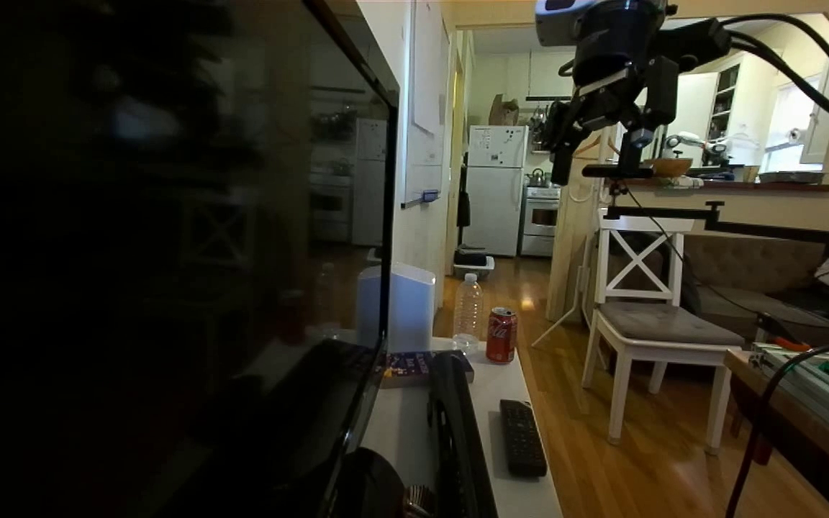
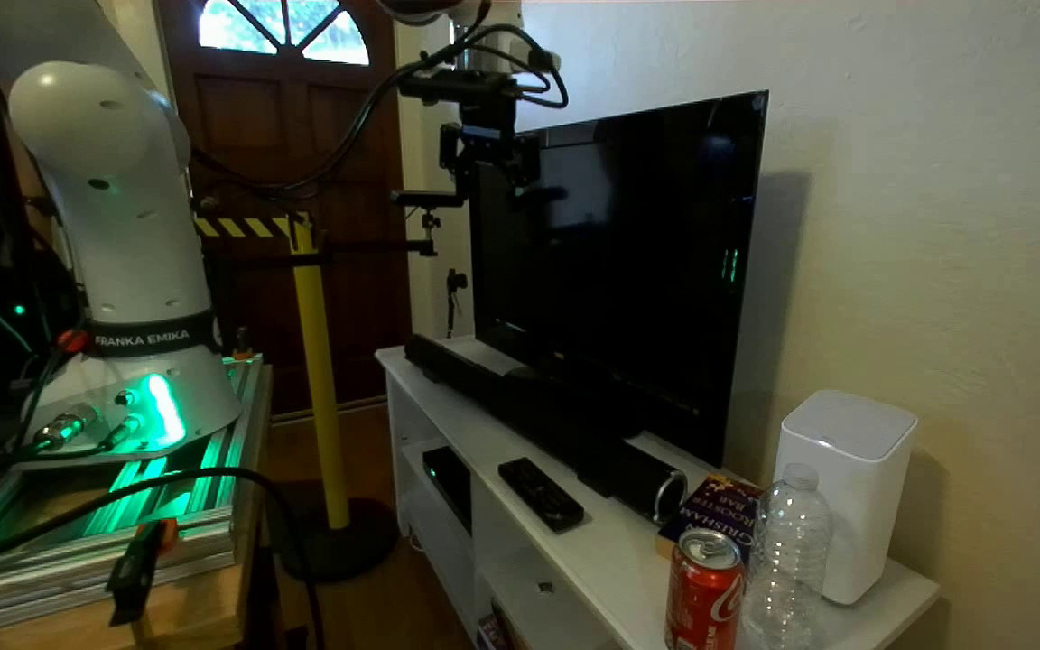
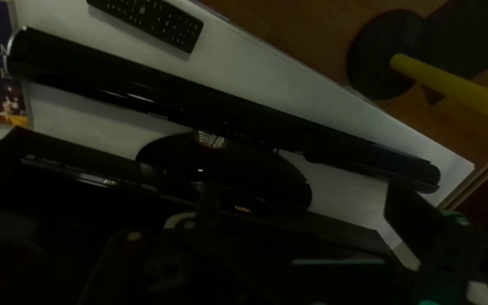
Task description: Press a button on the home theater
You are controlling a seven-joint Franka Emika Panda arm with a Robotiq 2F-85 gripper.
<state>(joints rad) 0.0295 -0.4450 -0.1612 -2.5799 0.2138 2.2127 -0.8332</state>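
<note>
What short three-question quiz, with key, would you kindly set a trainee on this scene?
1. True or false: the black two-fingered gripper hangs open, clear of the long black bar-shaped speaker.
2. Which lies between that speaker and the front edge of the white stand: A, flat black television; B, slim black remote?
3. Fill in: the red metal cola can stands beside a clear plastic ____.
Key: 1 true; 2 B; 3 bottle.

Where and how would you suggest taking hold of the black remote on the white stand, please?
I'd grip the remote midway along its length, pinching its two long edges and coming straight down from above. It lies flat on the white stand, long and narrow, so its width should suit a pinch; the gap between it and the soundbar probably leaves room.
</note>
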